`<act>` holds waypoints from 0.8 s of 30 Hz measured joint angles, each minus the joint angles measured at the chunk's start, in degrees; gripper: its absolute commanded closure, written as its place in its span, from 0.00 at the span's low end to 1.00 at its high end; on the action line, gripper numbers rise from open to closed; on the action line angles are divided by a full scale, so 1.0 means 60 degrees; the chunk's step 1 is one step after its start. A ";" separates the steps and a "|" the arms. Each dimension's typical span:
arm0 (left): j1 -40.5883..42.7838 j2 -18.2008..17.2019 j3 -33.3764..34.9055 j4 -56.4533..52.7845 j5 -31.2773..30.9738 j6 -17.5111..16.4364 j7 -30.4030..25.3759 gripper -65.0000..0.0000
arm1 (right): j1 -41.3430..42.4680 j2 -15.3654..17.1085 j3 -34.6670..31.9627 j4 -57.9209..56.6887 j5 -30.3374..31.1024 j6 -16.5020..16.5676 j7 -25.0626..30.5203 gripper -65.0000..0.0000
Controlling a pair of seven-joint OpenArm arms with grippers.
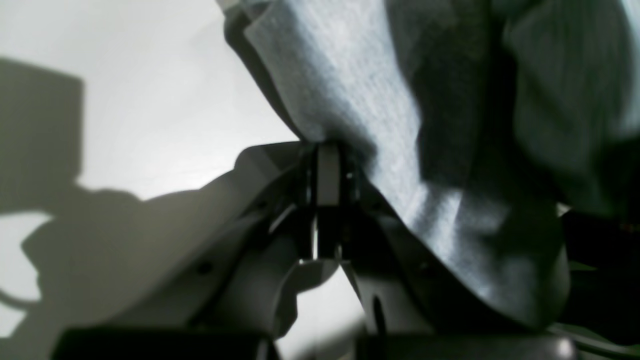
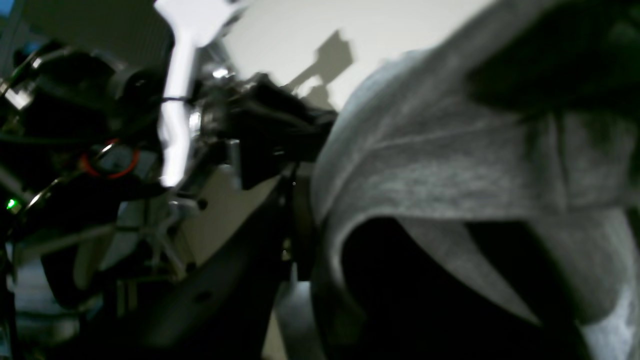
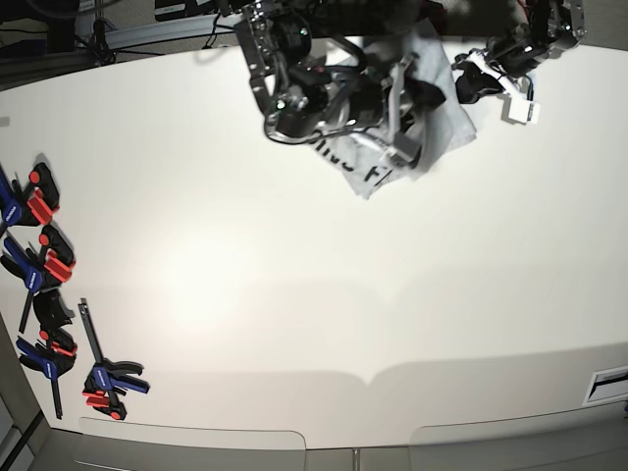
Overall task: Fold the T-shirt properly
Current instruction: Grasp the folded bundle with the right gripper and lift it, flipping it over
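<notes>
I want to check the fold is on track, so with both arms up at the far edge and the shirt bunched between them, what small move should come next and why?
Probably draw the two arms apart to spread the T-shirt. It hangs crumpled between them at the table's far edge, lettering half hidden in folds. The left gripper is shut on grey cloth; the right gripper's hold is unclear, so confirm it first.

A white table [image 3: 294, 294] carries red-and-blue clamps [image 3: 44, 294] along one edge.

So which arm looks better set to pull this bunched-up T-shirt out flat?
Probably the left: the left gripper is shut on a pinch of the T-shirt. The right gripper is draped in cloth, its hold unclear.
</notes>
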 measured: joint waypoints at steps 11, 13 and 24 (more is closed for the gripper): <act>0.0055 -0.0029 -0.0044 -0.0015 0.0026 -0.0073 0.0058 1.00 | 0.0135 0.0080 -0.1632 0.0000 -0.0142 -0.0036 0.0171 0.70; 0.0055 -0.0029 -0.0044 -0.0015 0.0029 -0.0073 0.0069 1.00 | 0.0131 0.0106 -0.1632 0.0004 0.0073 0.0069 0.0521 0.70; 0.0026 0.0004 -0.0018 -0.0015 0.0004 -0.0036 0.0033 1.00 | 0.0838 -0.0007 -0.1224 0.2568 0.0576 0.0270 0.0623 0.70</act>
